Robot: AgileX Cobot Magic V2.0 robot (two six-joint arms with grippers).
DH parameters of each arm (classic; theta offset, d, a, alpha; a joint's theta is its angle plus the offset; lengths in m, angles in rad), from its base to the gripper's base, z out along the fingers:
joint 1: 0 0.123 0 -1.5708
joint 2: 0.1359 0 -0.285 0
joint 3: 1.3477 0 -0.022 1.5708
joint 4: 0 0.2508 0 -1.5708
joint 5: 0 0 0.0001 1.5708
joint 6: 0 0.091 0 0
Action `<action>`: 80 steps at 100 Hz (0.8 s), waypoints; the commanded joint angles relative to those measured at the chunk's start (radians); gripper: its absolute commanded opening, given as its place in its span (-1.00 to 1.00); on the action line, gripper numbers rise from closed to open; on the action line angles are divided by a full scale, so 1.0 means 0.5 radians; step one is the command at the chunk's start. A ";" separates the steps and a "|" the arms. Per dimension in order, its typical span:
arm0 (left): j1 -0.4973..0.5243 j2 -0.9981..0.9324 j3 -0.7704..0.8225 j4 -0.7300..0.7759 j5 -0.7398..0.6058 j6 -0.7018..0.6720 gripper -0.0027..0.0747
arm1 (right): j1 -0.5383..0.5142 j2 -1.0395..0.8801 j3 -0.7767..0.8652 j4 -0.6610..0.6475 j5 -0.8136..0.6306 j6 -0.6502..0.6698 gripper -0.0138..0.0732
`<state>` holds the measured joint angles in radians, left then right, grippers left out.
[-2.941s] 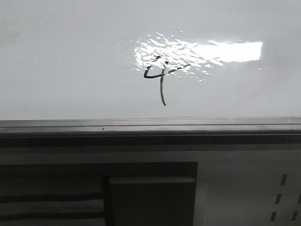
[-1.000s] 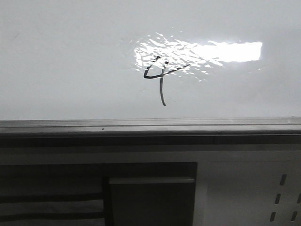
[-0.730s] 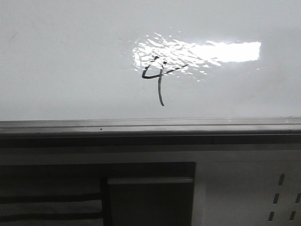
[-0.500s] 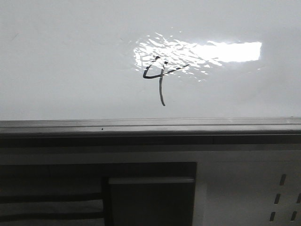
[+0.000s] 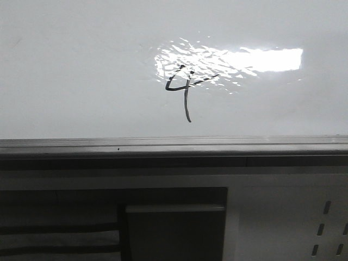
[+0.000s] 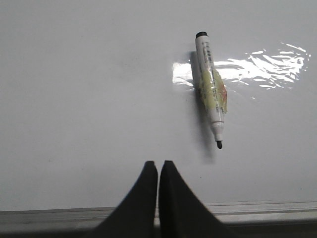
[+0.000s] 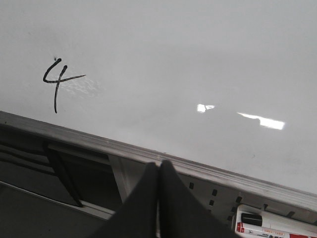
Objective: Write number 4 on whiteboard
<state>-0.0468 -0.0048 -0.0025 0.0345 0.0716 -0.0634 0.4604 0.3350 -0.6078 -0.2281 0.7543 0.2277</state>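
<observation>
Here, the whiteboard point(image 5: 81, 70) fills the far half of the front view, a glossy white surface with a grey metal rail point(image 5: 174, 145) along its near edge. The number 4 point(image 5: 184, 89) sits a little right of centre on the board, at the left end of a rippled glare patch point(image 5: 234, 61); its tail runs down toward the rail without reaching it. The figure appears complete, so the writing step is judged done.

In the left wrist view, the left gripper point(image 6: 158, 171) hangs over the near edge of the board with its 2 fingers pressed together and nothing between them. A marker point(image 6: 210, 94) lies uncapped on the board, well apart from those fingers, its black tip pointing toward the rail. It looks light, stiff and smooth-barrelled, so it is likely to roll or slip on the glossy surface; the taped mid-barrel is the best place to take hold, clear of the wet tip, which would smear any stroke it touches.

In the right wrist view, the right gripper point(image 7: 158, 173) is likewise closed and empty, above the rail and right of the 4. A second, capped marker point(image 7: 270, 223) rests below the board beside the perforated panel point(image 5: 326, 228).
</observation>
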 commanded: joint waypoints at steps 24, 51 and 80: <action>-0.006 -0.055 0.055 0.000 -0.162 -0.017 -0.98 | -0.335 -0.225 0.282 -0.038 -0.650 -0.007 -0.85; -0.006 -0.055 0.055 0.000 -0.162 -0.017 -0.98 | -0.872 -0.577 1.027 0.062 -1.306 -0.007 -0.85; -0.006 -0.055 0.055 0.000 -0.162 -0.017 -0.98 | -0.899 -0.729 1.271 0.066 -1.458 -0.007 -0.85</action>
<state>-0.0468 -0.0048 -0.0025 0.0345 0.0716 -0.0634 0.0195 -0.0081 0.0075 -0.1937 0.1333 0.2277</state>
